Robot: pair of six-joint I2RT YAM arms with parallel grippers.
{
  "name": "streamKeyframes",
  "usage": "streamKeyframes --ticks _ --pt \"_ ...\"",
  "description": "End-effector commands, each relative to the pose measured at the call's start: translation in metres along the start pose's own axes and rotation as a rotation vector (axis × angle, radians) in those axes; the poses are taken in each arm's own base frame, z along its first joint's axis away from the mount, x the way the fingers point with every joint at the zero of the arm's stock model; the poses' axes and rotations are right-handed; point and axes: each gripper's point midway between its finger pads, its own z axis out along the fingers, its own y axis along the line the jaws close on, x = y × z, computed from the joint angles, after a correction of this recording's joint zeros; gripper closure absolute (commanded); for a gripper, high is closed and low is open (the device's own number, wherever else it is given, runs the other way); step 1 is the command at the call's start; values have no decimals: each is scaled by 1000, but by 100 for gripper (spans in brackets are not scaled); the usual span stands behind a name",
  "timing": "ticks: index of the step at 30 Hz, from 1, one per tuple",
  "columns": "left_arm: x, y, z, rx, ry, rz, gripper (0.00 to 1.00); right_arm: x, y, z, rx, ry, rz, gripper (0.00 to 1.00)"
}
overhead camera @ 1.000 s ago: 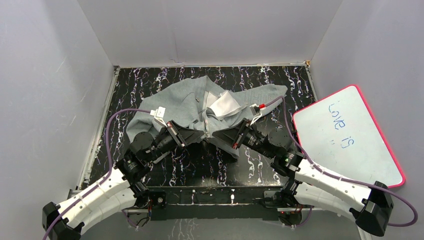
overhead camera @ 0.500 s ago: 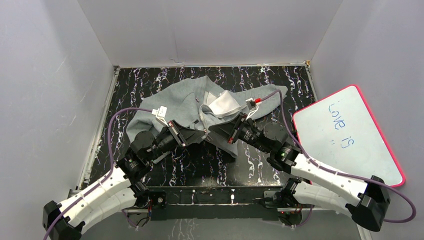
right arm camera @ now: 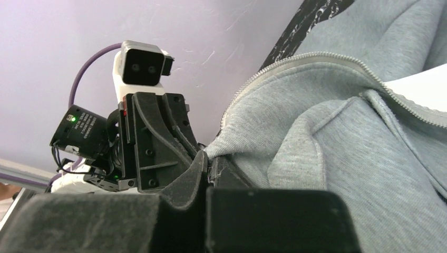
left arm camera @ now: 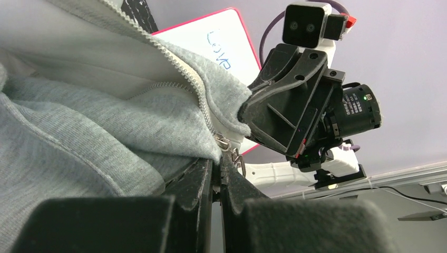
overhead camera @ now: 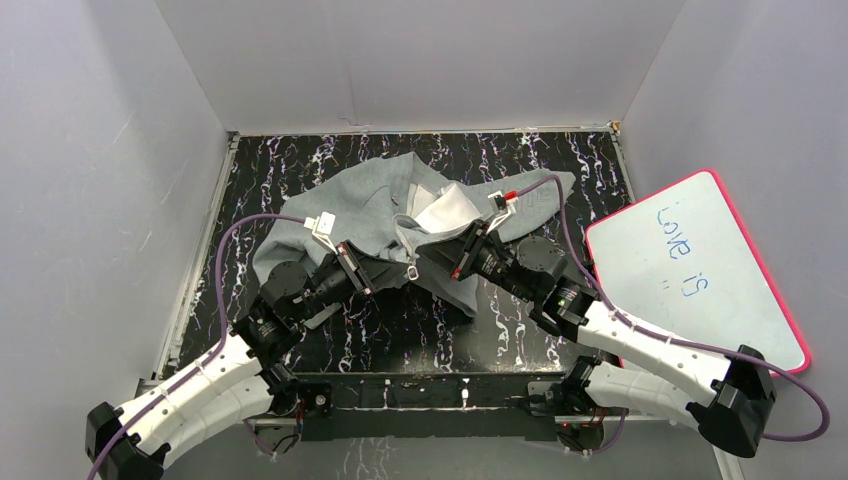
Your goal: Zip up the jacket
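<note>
The light grey jacket (overhead camera: pixel 365 200) lies crumpled on the black marbled table, with its white lining (overhead camera: pixel 447 208) showing in the open front. My left gripper (overhead camera: pixel 398 270) is shut on the lower front edge by the zipper. In the left wrist view the jaws (left arm camera: pixel 217 161) pinch the fabric (left arm camera: pixel 79 121) just below the metal slider (left arm camera: pixel 227 143). My right gripper (overhead camera: pixel 432 260) is shut on the facing front edge. In the right wrist view it (right arm camera: pixel 210 164) grips the hem of the jacket (right arm camera: pixel 369 147) below the zipper teeth (right arm camera: pixel 295 60). The two grippers nearly touch.
A whiteboard with a pink rim (overhead camera: pixel 695 270) leans at the right, with blue writing on it. Grey walls enclose the table (overhead camera: pixel 540 330) on three sides. A sleeve (overhead camera: pixel 540 190) trails toward the back right.
My right gripper has moved left and toward the back with the jacket's edge, closing on the left gripper. The fabric between them has bunched up. The left arm has barely moved.
</note>
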Motion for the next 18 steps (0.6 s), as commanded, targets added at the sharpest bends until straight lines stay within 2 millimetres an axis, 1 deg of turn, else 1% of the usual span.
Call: streamKeyframes --ticks 1,4,8,11,12,18 --pt "4 -56 -13 196 73 47 100 -31 2 1 52 -113 19 100" --pt "9 -52 -12 185 95 39 100 -26 -7 -1 104 -94 51 100" --pt "16 -45 -11 173 123 24 100 -22 -15 -5 136 -87 88 97" --pt "19 -41 -10 163 141 11 100 -16 -22 -8 172 -68 115 92" --pt "21 -40 -9 160 149 6 100 -13 -25 -9 187 -58 124 89" --pt "29 -27 -6 130 177 -40 100 1 -36 -12 233 -12 173 65"
